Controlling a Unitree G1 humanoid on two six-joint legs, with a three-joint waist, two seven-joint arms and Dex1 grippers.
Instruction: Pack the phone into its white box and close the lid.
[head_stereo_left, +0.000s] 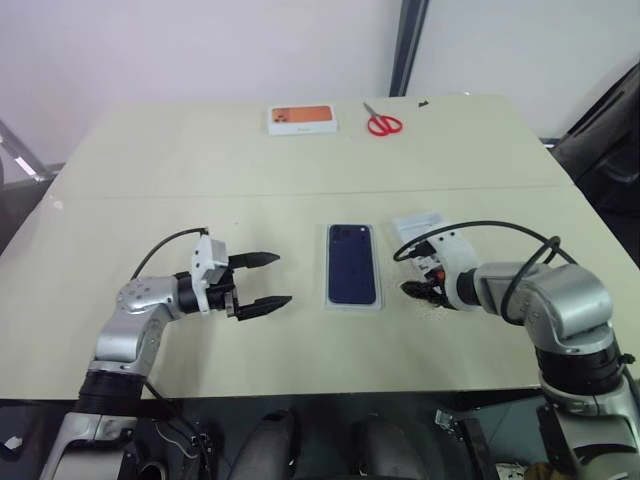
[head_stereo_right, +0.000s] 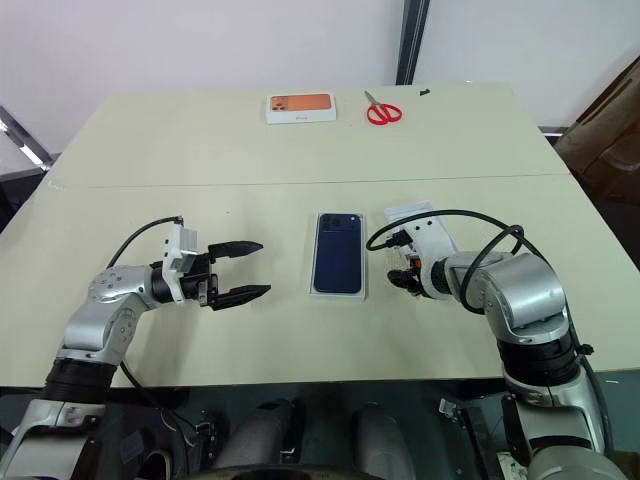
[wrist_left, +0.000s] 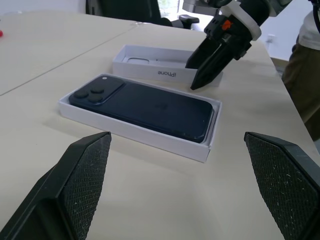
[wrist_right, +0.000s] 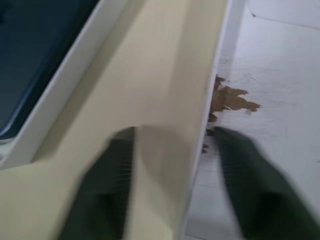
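Two silver-grey metal arms with rounded joint housings, black cables looping over each wrist, white plastic wrist blocks, left end effector (head_stereo_left: 262, 281) with two black textured fingers (wrist_left: 80, 175), right end effector (wrist_left: 207, 67) black with an orange mark

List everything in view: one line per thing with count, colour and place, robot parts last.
phone: 1, dark navy, lying in the white box at table centre
white box: 1, white, centre of the table
lid: 1, white, open side up, just right of the box
orange-topped box: 1, white and orange, far edge
scissors: 1, red handles, far edge, right of that box
left pincer: 1, black, open, left of the box
right pincer: 1, black, straddling the lid's left wall
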